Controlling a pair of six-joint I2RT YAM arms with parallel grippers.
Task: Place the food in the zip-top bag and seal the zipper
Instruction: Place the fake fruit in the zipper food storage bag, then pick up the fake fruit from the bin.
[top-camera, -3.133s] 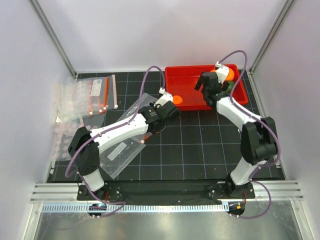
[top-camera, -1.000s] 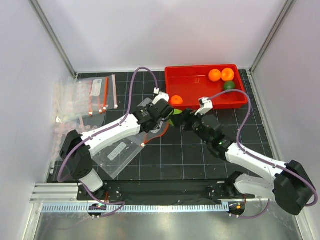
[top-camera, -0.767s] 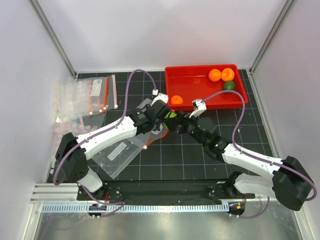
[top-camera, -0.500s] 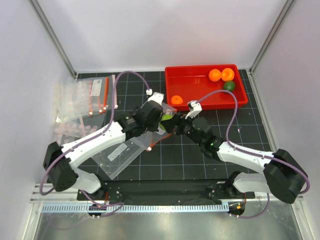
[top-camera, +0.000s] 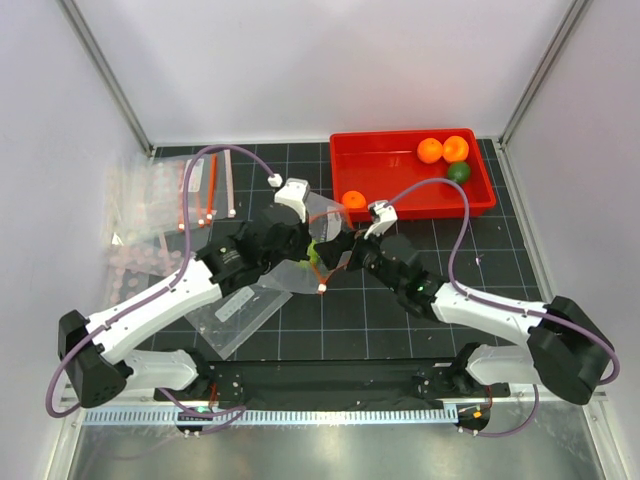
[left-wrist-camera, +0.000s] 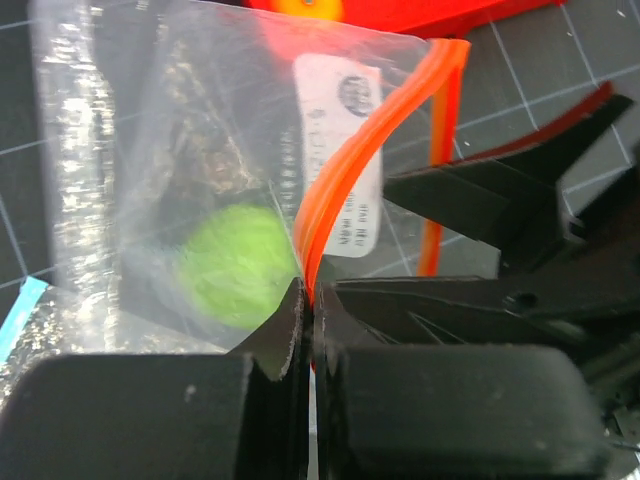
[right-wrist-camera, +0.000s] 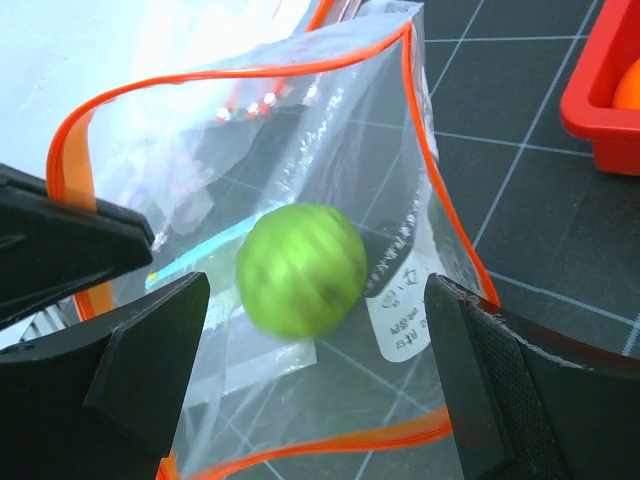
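My left gripper (left-wrist-camera: 312, 300) is shut on the red-orange zipper (left-wrist-camera: 370, 130) and holds the clear zip-top bag (top-camera: 312, 222) up with its mouth open. The bumpy light green fruit (right-wrist-camera: 300, 270) is inside the bag, blurred; it also shows through the plastic in the left wrist view (left-wrist-camera: 240, 262). My right gripper (right-wrist-camera: 315, 300) is open and empty right at the bag's mouth (top-camera: 345, 250), facing the left gripper (top-camera: 305, 247). One orange fruit (top-camera: 352, 199), two more (top-camera: 430, 150) (top-camera: 456, 148) and the dark green one (top-camera: 459, 171) lie in the red tray (top-camera: 400, 160).
A second clear pouch with a teal-blue edge (top-camera: 238, 305) lies flat under the left arm. A pile of spare bags (top-camera: 170, 195) lies at the far left. The red tray stands at the back right, close behind both grippers.
My right arm came from the tray to the bag with the light green fruit and has let it go into the bag. My left gripper lifted the bag's mouth and shifted forward.
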